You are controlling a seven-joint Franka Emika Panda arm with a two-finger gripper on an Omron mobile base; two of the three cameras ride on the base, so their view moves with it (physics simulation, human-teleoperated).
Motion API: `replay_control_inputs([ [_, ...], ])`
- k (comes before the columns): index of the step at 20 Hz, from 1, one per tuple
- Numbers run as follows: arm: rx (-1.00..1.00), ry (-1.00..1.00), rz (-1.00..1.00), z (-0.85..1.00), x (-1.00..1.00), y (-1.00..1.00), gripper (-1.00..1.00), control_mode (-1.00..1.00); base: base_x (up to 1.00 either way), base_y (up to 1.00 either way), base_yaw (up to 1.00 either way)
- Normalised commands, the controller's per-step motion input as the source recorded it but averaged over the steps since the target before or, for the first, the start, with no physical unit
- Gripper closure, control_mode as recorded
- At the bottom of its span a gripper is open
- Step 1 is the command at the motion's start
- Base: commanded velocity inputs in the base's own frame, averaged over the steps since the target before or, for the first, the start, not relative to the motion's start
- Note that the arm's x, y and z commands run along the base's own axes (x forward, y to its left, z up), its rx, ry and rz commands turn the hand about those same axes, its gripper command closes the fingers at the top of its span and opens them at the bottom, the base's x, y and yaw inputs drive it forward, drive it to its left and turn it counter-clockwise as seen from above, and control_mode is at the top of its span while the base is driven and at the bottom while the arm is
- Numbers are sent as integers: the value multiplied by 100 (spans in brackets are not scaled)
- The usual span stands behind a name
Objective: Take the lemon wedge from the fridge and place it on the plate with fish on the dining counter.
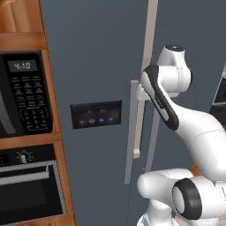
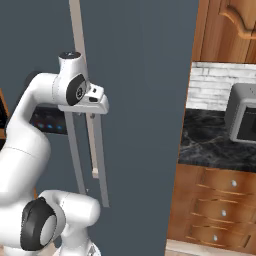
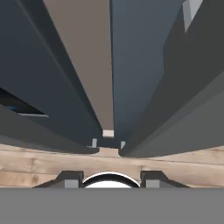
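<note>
White arm segments with dark joints rise from the base and reach forward to the tall slate-grey fridge (image 1: 101, 57) (image 2: 140, 100) (image 3: 135, 65). The hand (image 1: 137, 90) (image 2: 97, 107) (image 3: 111, 179) sits right at the seam between the two doors, level with the upper part of the long pale grey handle (image 1: 148, 44) (image 2: 77, 30) (image 3: 83, 57), and it points down along the door front. In the hand view the two dark fingertips (image 3: 72, 179) stand some way apart, at a middling width, with light wood floor (image 3: 43, 162) showing beyond them. I cannot tell whether they press on the handle or merely sit beside it. The handle runs away from the camera down to its lower end, flanked by the grey door faces. Both fridge doors are shut, so the shelves and whatever lies on them are hidden. A black panel with blue lights (image 1: 96, 114) (image 2: 47, 122) sits on the left door, just beside the arm's elbow. Left of the fridge, a black microwave (image 1: 26, 92) is built into wooden cabinetry above a black wall oven (image 1: 26, 190). To the right, a black marble-look bench (image 2: 210, 140) carries a grey boxy appliance (image 2: 242, 117) above wooden drawers (image 2: 220, 210), with a white brick wall (image 2: 210, 85) behind.
</note>
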Motion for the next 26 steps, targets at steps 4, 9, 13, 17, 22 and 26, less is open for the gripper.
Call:
replay_control_inputs([
  [4,0,-1,0,0,-5,0,-100,-100,0,0,0],
  [9,0,-5,0,0,-5,6,-100,-100,0,0,0],
  [13,0,0,0,-6,-17,1,-100,100,-41,0,0],
  [17,0,0,0,0,0,0,-100,100,-78,0,0],
  [22,0,0,0,0,0,0,-100,100,-52,-1,0],
  [26,0,0,0,0,0,0,-100,100,-54,-1,0],
])
